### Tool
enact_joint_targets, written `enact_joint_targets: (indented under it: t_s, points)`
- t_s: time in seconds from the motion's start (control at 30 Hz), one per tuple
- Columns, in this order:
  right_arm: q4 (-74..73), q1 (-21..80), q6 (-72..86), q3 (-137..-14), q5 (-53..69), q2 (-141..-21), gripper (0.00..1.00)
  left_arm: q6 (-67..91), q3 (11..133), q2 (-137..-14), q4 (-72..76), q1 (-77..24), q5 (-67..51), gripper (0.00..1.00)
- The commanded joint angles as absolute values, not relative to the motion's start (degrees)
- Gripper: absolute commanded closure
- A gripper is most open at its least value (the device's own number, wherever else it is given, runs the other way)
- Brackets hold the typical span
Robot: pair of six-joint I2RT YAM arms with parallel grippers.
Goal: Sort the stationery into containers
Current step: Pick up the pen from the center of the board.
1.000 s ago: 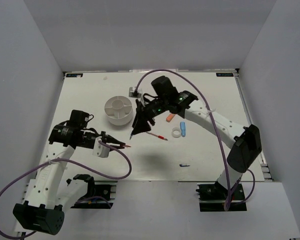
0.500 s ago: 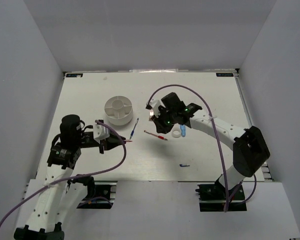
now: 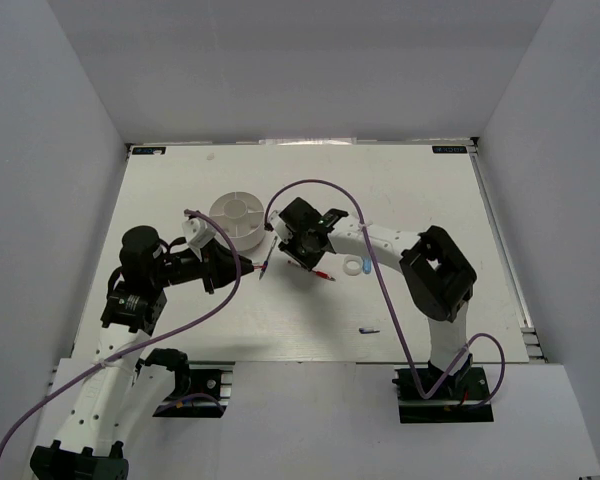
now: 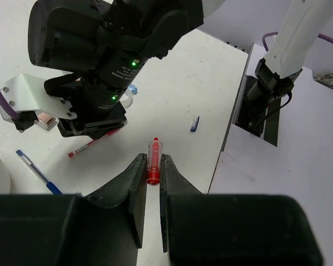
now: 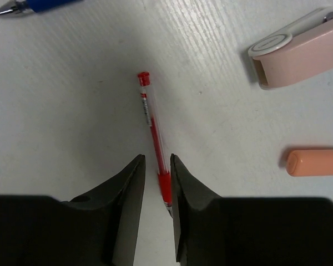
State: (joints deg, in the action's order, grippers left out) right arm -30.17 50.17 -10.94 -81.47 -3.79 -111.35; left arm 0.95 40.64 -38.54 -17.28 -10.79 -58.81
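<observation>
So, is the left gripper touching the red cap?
Touching. The left wrist view shows the red cap pinched between the fingers of the left gripper, with both inner faces pressed against its sides.

Inside a robotics laboratory test cell: two white jointed arms, left (image 3: 105, 350) and right (image 3: 380, 240), stand bolted by black base mounts (image 3: 435, 388) at the near edge of a white table (image 3: 420, 190). Plain pale walls (image 3: 50, 150) box it in, purple cables (image 3: 310, 183) loop overhead, and green status lights glow on one wrist.
</observation>
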Motion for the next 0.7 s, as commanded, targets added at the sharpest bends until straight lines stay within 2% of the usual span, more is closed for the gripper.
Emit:
enact_joint_targets:
  t_s: [0.0, 0.4, 0.67]
  points:
    - [-32.34, 50.8, -11.07, -84.28, -7.03, -111.97, 0.69, 3.43, 40.52, -38.32, -15.21, -11.07, -57.39, 1.0]
    - [-40.6, 51.07, -16.69, -89.47, -3.25, -117.51, 0.67, 3.42, 38.41, -37.01, -12.75, -11.07, -57.74, 1.0]
    - [-43.59, 51.07, -19.77, -91.14, -2.02, -120.41, 0.76, 2.38, 38.58, -36.91, -13.71, -11.07, -57.92, 1.0]
